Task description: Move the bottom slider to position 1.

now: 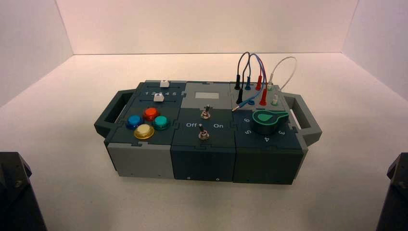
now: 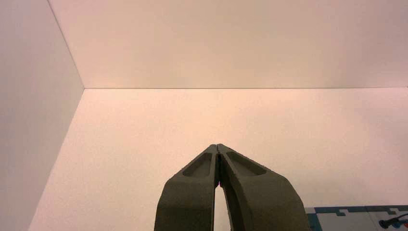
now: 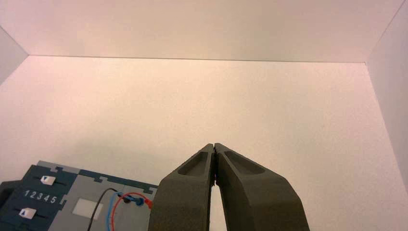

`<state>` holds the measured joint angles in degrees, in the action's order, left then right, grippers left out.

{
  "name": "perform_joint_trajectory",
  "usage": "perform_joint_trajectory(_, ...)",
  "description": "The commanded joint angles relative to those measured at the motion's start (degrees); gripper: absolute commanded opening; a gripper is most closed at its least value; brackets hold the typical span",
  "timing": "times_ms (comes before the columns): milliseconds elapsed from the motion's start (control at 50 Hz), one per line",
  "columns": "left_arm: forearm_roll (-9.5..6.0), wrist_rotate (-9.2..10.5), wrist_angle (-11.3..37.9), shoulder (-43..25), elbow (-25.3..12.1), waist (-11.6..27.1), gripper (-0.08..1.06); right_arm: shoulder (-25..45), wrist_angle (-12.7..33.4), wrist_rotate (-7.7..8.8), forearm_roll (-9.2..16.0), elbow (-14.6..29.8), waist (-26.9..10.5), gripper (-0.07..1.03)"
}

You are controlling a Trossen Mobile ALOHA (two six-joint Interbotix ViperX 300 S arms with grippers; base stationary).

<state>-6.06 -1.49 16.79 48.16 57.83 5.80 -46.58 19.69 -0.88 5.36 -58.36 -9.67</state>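
On the box's far-left corner, the bottom slider (image 1: 158, 97) is a white boxy knob; both tools closed.

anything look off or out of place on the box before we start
One thing stands out: a blue wire's plug is out of its socket. The box sits flat and looks whole, the other wires are plugged in at its back right, and the bottom slider sits in its track. The left claw and right claw are shut and away from the box.

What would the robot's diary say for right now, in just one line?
left gripper: shut, parked away from box | right gripper: shut, parked | bottom slider: untouched | box: on table
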Motion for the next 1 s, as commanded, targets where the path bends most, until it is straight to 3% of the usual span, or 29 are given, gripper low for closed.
perform_joint_trajectory(20,0.18,-0.26,-0.35,-0.09,-0.97,-0.26,-0.03,0.0,-0.35,-0.09,0.0,1.23,0.26,-0.02)
perform_joint_trajectory(420,0.18,-0.35,0.88,-1.58,-0.88,-0.26,-0.03,0.0,0.35,-0.62,0.35,1.32,-0.79,-0.02)
perform_joint_trajectory(680,-0.35,-0.18,16.61,-3.78,-3.34,0.97,-0.03,1.76,2.2,-0.7,0.62,1.76,-7.65,-0.02)
perform_joint_trajectory(1000,-1.32,0.18,32.7,-4.22,-6.24,7.03,-0.03,10.55,5.98,-0.44,0.62,3.69,-18.46,-0.02)
